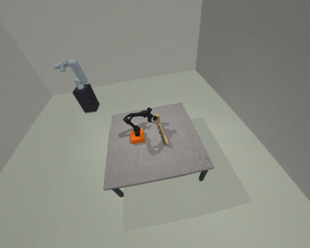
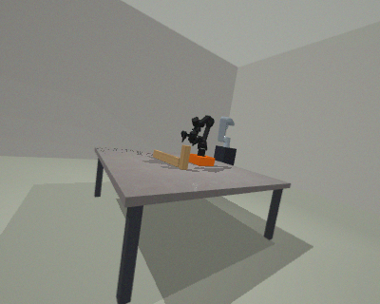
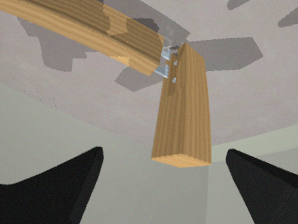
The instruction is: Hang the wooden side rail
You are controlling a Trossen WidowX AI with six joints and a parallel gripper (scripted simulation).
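Note:
The wooden rail (image 1: pixel 163 133) (image 2: pixel 166 157) (image 3: pixel 80 23) lies slanted on the table (image 1: pixel 145 167) (image 2: pixel 178 182). One end meets the short upright headboard post (image 1: pixel 157 117) (image 2: pixel 184 158) (image 3: pixel 182 106), and the other end rests on the table top. In the wrist view the steel hooks (image 3: pixel 169 63) sit at the post's slot; two pins are visible. My gripper (image 1: pixel 153 115) (image 2: pixel 184 135) (image 3: pixel 167 155) is open and empty. It hovers just above the top of the post without touching it or the rail.
The arm's orange base (image 1: pixel 137 137) (image 2: pixel 201 161) stands on the table beside the post. A grey robot arm (image 1: pixel 72 70) (image 2: pixel 224 129) on a black pedestal (image 1: pixel 86 98) (image 2: pixel 225 155) stands on the floor beyond the table.

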